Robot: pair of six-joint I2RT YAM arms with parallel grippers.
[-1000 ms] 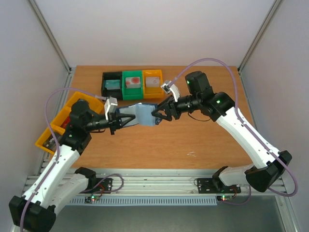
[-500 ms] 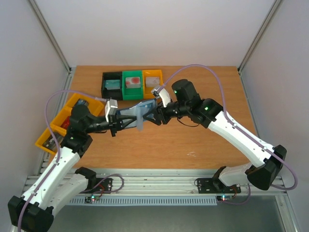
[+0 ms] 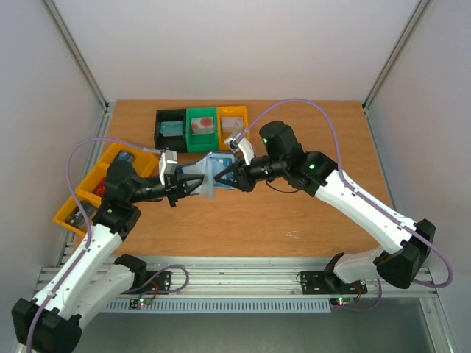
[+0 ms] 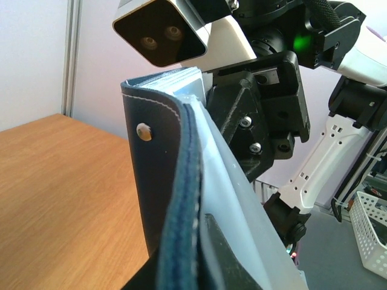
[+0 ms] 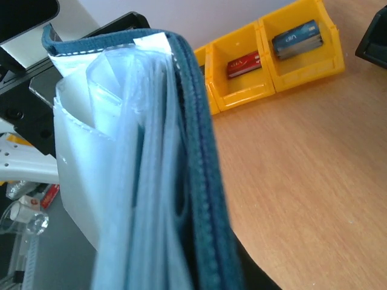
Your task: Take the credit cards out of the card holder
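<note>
**Overhead view.** The card holder [image 3: 213,176] sits just toward 9 o'clock of the middle of the table [image 3: 294,213], caught between the two arms. The left gripper [image 3: 179,187] comes in from 8 o'clock and is clamped tight on the holder's left edge. The right gripper [image 3: 229,176] reaches in from 3 o'clock, with its fingers meeting the holder's right edge. At the 12 o'clock side stands a row of three bins: a black bin [image 3: 170,129], a green bin [image 3: 201,126] and an orange bin [image 3: 233,123]. A flat card [image 3: 203,123] lies in each. Three yellow bins [image 3: 110,173] sit at the 9 o'clock edge.

**Left wrist view.** The holder stands on edge and fills the middle of the frame. Its dark cover faces 9 o'clock and carries a metal stud [image 4: 144,131]. The pale pocket pages [image 4: 242,223] fan toward 3 o'clock. Behind it, at 12 to 2 o'clock, are the right arm's wrist camera [image 4: 181,30] and its black gripper body. Its fingers are hidden by the holder.

**Right wrist view.** The holder is seen end-on and very close. The stitched blue-grey cover edge [image 5: 202,157] runs from 12 to 6 o'clock, with the shiny pages bunched at its 9 o'clock side. I cannot tell whether this claw is wide, narrow or gripping, as its fingers are not clearly visible. No card can be made out among the pages. At 1 o'clock, the yellow bins hold a red item [image 5: 243,63] and a blue item [image 5: 295,39].
</note>
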